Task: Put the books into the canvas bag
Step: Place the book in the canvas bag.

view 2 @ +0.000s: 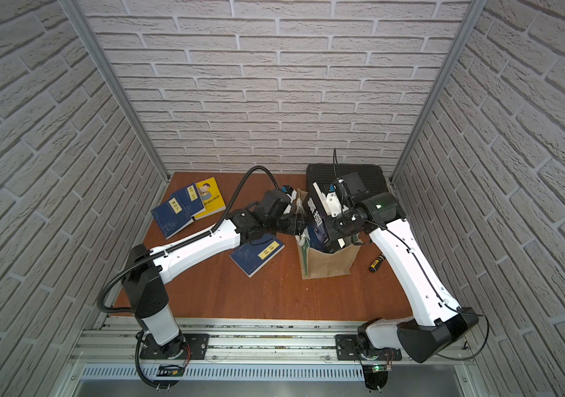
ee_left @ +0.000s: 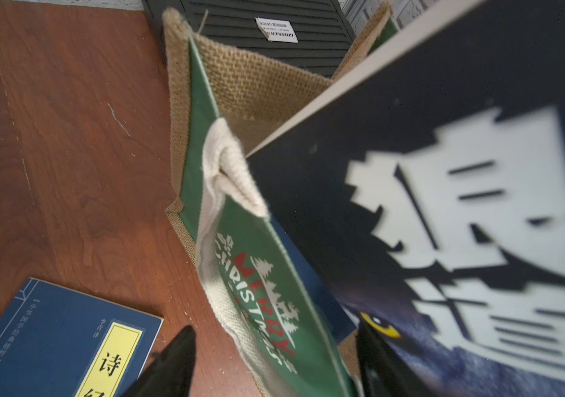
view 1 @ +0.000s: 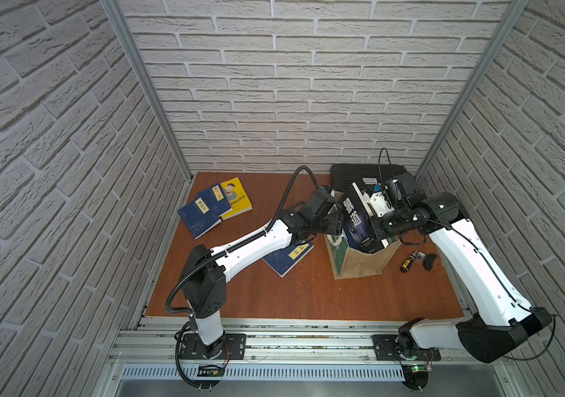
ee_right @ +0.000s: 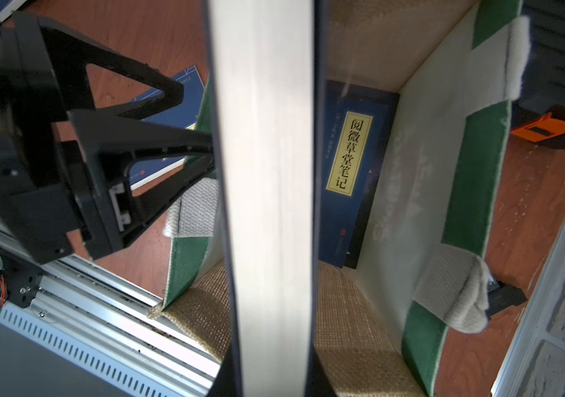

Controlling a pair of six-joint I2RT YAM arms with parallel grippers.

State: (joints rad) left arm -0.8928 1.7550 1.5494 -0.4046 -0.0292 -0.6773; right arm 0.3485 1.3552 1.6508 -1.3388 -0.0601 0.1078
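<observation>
The thick dark white-lettered book (view 1: pixel 355 220) stands tilted in the mouth of the canvas bag (view 1: pixel 360 264), lower end inside near a navy book (ee_right: pixel 350 154), with my right gripper (view 1: pixel 373 222) clamped on it. The jaws of my left gripper (ee_left: pixel 274 330) stand wide astride the bag's green wall. I judge the insertion half done: next I lower the book straight and release without dragging that wall inward.

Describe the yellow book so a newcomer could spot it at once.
On the wooden table, three books overlap in the far left corner. The yellow book lies rightmost, partly under a navy book; it alone has a cartoon cover.
</observation>
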